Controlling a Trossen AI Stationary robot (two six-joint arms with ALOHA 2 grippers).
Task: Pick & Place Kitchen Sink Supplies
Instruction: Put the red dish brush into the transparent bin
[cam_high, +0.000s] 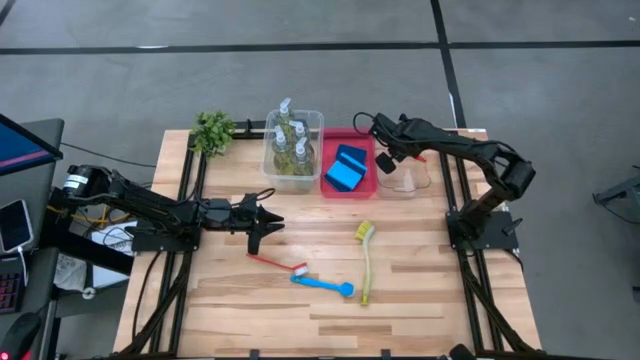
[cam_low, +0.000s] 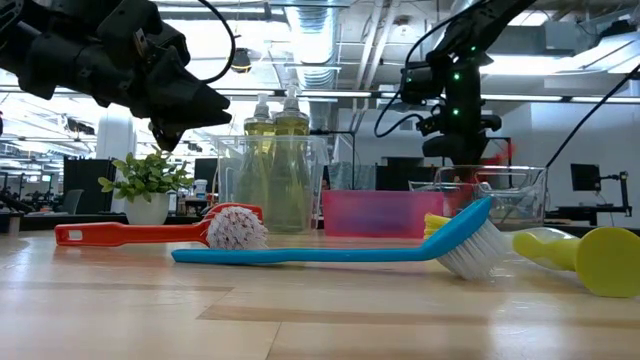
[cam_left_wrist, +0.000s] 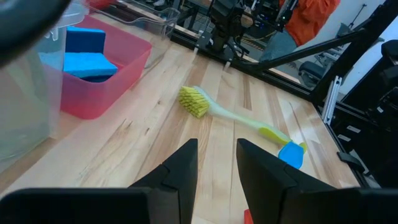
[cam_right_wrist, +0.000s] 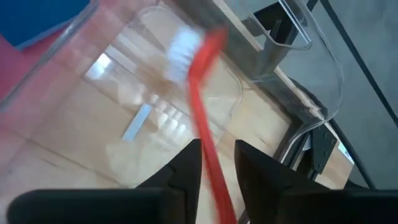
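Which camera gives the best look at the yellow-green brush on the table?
The high view: the yellow-green brush lies there whole, nothing covering it. Left wrist shows it at a slant, low view only part, right wrist nothing.

Overhead, table-level and two wrist cameras share the table (cam_high: 420, 290).

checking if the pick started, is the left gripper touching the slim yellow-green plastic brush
Apart: high view shows bare table between the left gripper and the yellow-green brush.

Robotics lab: open ceiling ducts (cam_low: 318, 40), monitors (cam_low: 583, 177), wooden bench on black frame (cam_high: 192, 175).
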